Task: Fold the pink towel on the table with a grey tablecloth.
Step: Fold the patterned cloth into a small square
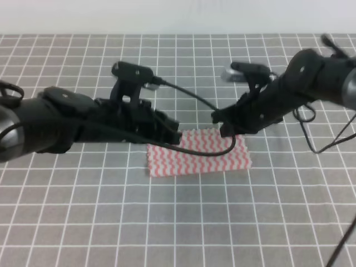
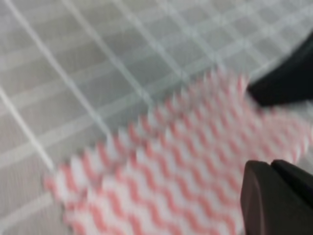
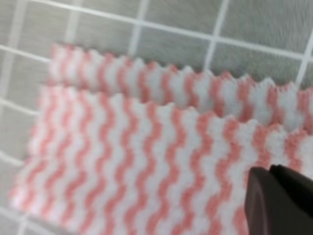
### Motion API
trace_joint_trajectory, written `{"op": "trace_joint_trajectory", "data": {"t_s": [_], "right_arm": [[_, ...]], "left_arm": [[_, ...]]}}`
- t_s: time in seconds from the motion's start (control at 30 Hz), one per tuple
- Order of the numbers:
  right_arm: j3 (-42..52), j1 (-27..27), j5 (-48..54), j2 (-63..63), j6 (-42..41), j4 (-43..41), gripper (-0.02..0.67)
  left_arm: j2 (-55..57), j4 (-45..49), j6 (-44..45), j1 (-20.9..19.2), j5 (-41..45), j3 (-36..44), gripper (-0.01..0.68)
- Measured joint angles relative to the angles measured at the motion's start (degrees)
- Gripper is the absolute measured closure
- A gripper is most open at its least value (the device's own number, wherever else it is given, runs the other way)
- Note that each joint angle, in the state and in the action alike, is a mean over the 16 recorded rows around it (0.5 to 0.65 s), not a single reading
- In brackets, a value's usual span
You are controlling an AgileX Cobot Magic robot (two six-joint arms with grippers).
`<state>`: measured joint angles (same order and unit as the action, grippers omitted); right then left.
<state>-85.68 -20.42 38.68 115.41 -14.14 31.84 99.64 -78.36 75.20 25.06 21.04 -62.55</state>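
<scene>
The pink towel point(image 1: 197, 153) lies doubled over at the middle of the grey gridded tablecloth point(image 1: 183, 222). The left gripper point(image 1: 173, 133) is at its ten o'clock corner, the right gripper point(image 1: 225, 125) at one o'clock. Whether either pincer is parted or pinching cloth cannot be told.

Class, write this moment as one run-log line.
towel: folded once, two layers, flat on table | left gripper: at far-left edge | right gripper: at far-right edge | jaw states: unclear

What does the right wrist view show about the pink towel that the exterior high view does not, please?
Only the right wrist view shows two stacked zigzag edges, the top layer set back from the lower one. Only the exterior high view shows both arms, the left gripper and right gripper at the far edge. Both show the pink towel on the grey tablecloth.
</scene>
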Motion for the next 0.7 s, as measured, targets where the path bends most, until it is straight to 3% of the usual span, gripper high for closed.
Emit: {"op": "trace_joint_trajectory", "data": {"t_s": [0.3, 0.7], "right_arm": [[5.8, -0.2, 1.6, -7.0, -0.2, -0.8, 0.664], [13.8, -2.1, -4.1, -10.0, -1.9, 3.6, 0.664]], "left_arm": [[0.9, 16.0, -16.4, 0.0, 7.6, 0.0, 0.674], [6.6, 17.6, -18.4, 0.0, 8.5, 0.0, 0.674]]}}
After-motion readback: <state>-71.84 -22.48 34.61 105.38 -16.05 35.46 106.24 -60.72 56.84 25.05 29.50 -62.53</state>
